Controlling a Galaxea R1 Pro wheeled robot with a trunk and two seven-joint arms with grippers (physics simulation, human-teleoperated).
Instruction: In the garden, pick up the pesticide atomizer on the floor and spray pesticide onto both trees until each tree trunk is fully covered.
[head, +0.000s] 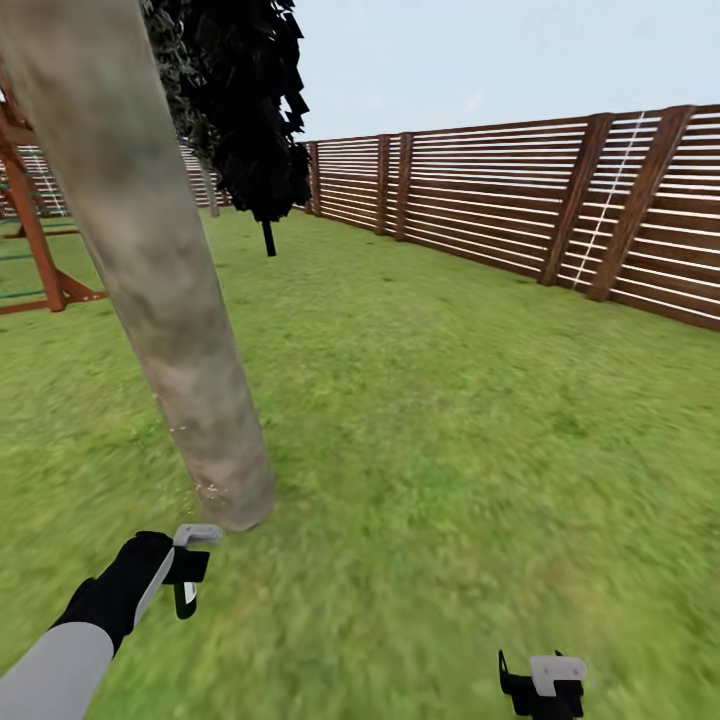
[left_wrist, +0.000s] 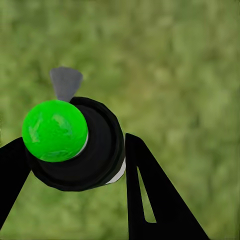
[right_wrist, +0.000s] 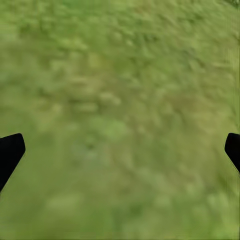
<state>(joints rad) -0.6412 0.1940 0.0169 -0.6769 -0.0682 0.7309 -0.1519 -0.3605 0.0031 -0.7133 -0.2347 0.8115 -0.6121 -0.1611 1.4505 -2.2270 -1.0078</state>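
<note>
Left wrist view: left gripper (left_wrist: 75, 165) clamps the atomizer (left_wrist: 72, 142) — right gripper (right_wrist: 120, 150) wide, empty; risk — misaimed spray missing the near-left tree trunk (head: 150, 270).

- Green lawn (head: 450, 420), blurred grass, runs back to the slatted wooden fence (head: 520, 190)
- Standing on it: thick tree trunk (head: 170, 330), dark columnar tree (head: 262, 120), red-brown wooden frame (head: 35, 240)

No readable text, labels or signs

The head view looks forward and down from above, trunk (head: 150, 290) close. Both wrist views face down at nearby lawn (right_wrist: 120, 100), shared with the head view.
</note>
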